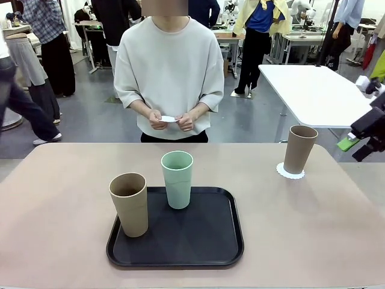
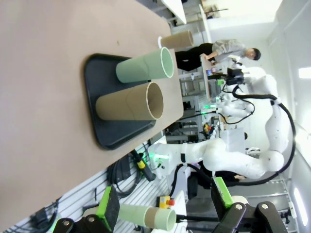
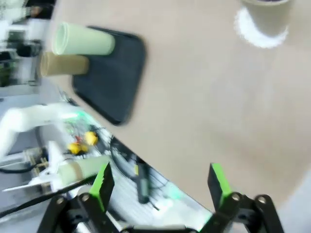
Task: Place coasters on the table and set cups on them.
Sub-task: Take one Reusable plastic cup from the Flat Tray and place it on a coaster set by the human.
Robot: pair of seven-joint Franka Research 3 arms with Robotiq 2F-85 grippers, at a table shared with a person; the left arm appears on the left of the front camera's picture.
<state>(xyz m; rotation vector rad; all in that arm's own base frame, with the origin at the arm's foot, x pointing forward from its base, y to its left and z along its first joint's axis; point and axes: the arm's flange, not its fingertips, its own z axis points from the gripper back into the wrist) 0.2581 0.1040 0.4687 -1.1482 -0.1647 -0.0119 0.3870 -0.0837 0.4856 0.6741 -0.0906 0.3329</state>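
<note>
Front view: one cup stands upright on a coaster at the far right of the table, so I count one set done and two to go. The tan cup sits at the near left corner of the tray and the mint cup at its far edge, both upright with mouths up, apart from each other. The person at the far side pinches a small white piece between both hands, most likely the next coaster, not yet laid down. My right gripper hangs at the right edge, near the finished cup and well apart from the tray. In the right wrist view its fingers stand apart with nothing between them. In the left wrist view the left gripper is spread and empty too, looking across the table at the tray, tan cup nearer. I judge the tan cup is the left arm's pick: a side-on grasp across its vertical axis, once the next coaster is down.
</note>
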